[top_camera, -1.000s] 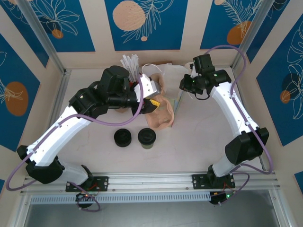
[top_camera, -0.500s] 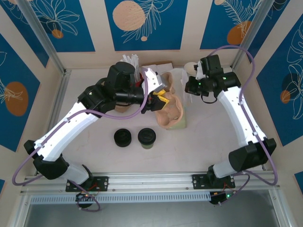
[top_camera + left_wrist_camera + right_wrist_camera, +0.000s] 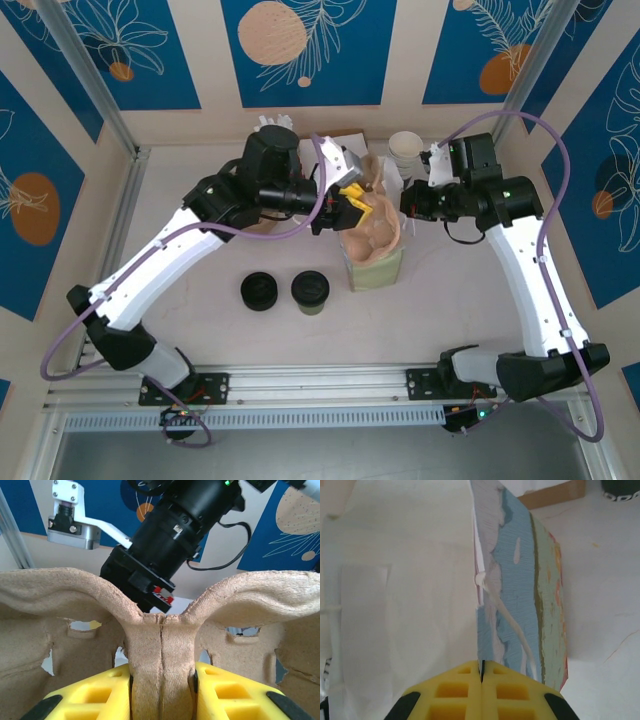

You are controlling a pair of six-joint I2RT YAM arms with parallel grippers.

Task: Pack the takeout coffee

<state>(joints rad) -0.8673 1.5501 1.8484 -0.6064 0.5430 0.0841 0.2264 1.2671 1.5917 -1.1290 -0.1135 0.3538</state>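
Takeout coffee [image 3: 310, 291] upright on the table [image 3: 450, 300], lower centre of the top view, black lid on, just right of a low stack of loose black lids [image 3: 260, 292] but not touching it. Well apart from both sets of fingers (nothing touching the cup). Above and to the right of it, left gripper [image 3: 350, 203] clamped on a pulp cup carrier [image 3: 372, 232]. In the left wrist view, yellow fingers [image 3: 95, 695] pinching the carrier's central ridge from both sides at the bottom of the frame. Right gripper [image 3: 408, 203] further right, at the upper rim of a pale green bag [image 3: 378, 270]. In the right wrist view, pads [image 3: 455, 695] pressed together on that thin printed edge, bottom centre.
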